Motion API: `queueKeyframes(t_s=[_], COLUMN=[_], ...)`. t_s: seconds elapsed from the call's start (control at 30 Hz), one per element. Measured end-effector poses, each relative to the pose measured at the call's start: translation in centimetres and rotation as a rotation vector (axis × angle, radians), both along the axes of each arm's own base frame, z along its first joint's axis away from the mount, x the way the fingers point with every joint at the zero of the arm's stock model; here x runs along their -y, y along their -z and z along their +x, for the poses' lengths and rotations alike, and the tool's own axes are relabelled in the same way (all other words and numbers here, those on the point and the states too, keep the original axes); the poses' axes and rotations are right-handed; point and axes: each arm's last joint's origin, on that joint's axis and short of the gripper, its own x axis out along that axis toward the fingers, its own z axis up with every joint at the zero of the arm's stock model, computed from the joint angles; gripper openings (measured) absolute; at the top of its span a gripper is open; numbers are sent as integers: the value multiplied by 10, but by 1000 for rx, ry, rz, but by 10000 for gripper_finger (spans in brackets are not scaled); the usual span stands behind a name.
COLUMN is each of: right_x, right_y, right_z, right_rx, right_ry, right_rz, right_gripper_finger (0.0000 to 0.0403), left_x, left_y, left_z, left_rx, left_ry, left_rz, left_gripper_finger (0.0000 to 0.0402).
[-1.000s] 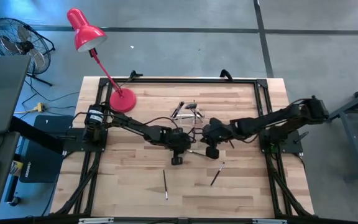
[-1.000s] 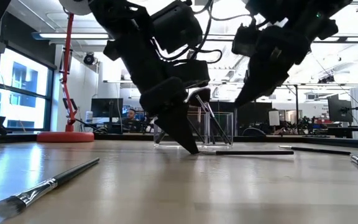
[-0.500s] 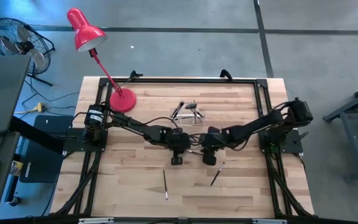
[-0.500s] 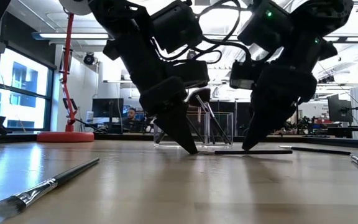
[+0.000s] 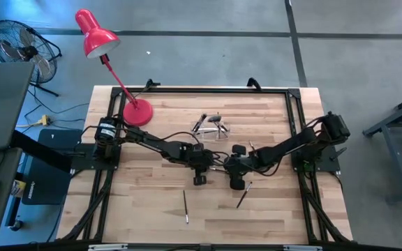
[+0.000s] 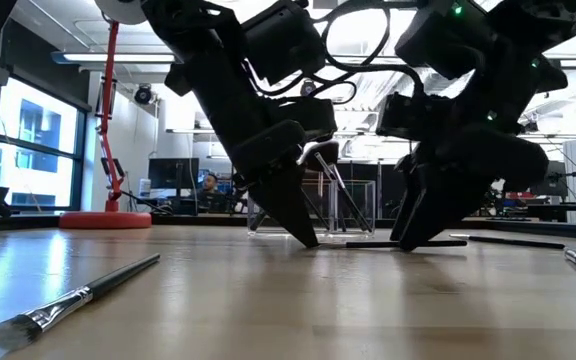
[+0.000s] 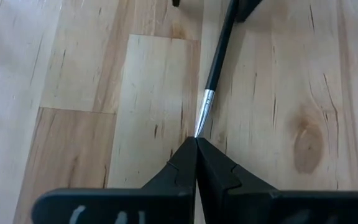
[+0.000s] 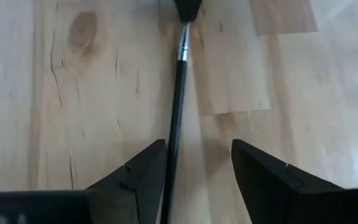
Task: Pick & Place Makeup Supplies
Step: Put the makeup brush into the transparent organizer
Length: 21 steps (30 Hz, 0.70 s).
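Left hand (image 7: pixel 196 144) fingers together, tips pinching silver end of thin black brush (image 7: pixel 221 40) lying flat mid-table (image 5: pixel 159 202). Right hand (image 8: pixel 194 163) fingers apart, straddling same brush's handle, not gripping.

Both arms (image 5: pixel 152 143) are matte black, jointed, with black cables looped along the links. Each gripper finger (image 8: pixel 263 177) is a wedge-shaped black plastic pad tapering to a point.
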Motion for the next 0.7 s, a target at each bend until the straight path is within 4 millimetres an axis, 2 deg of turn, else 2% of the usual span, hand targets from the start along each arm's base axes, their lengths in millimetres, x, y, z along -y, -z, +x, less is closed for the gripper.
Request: queueKeyframes(t_s=[0.13, 0.23, 0.57, 0.7], right_x=[-1, -2, -3, -3], right_y=[8, 12, 13, 13], right_z=[2, 4, 6, 6], right_rx=[-21, -17, -2, -2], right_ry=[28, 26, -21, -26], right_rz=[47, 54, 62, 68], right_gripper_finger=[170, 146, 14, 20], left_x=[0, 0, 0, 0], left_y=[0, 0, -1, -1], left_z=[0, 1, 1, 1], left_rx=[5, 10, 15, 17], left_ry=[-18, -19, -21, -20], left_rz=[-17, -18, -19, -19], left_gripper_finger=[0, 0, 0, 0])
